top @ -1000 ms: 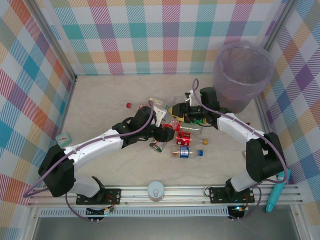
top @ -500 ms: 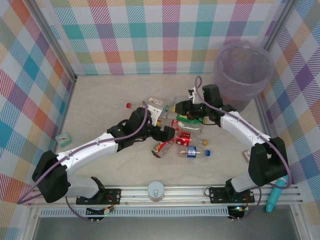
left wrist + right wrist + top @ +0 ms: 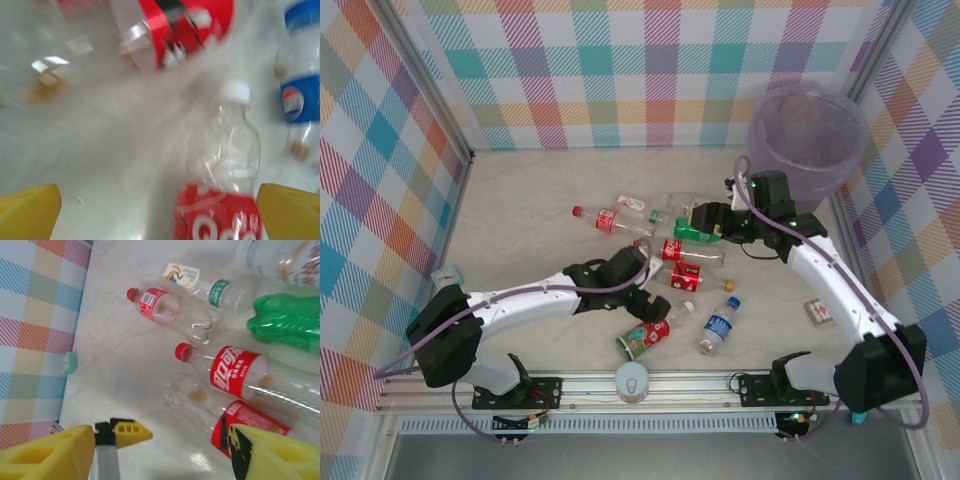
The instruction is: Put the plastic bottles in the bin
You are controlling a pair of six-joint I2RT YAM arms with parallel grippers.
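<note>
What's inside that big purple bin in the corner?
Seen from above, the bin looks empty: only hazy purple plastic. Its lower near side is hidden behind the right arm.

Finds the bin [image 3: 790,178] at two o'clock on the table [image 3: 520,190], tucked into the far right corner. Puts the bottle cluster [image 3: 678,250] at the table's middle, at eight o'clock from the bin and near it. Leaves the near-left bottle [image 3: 642,338] toward the front edge, at seven o'clock from the cluster, with the near-right bottle [image 3: 718,325] just beside it at three o'clock. Sets the cube [image 3: 446,271] alone at the table's nine o'clock edge, well apart.
</note>
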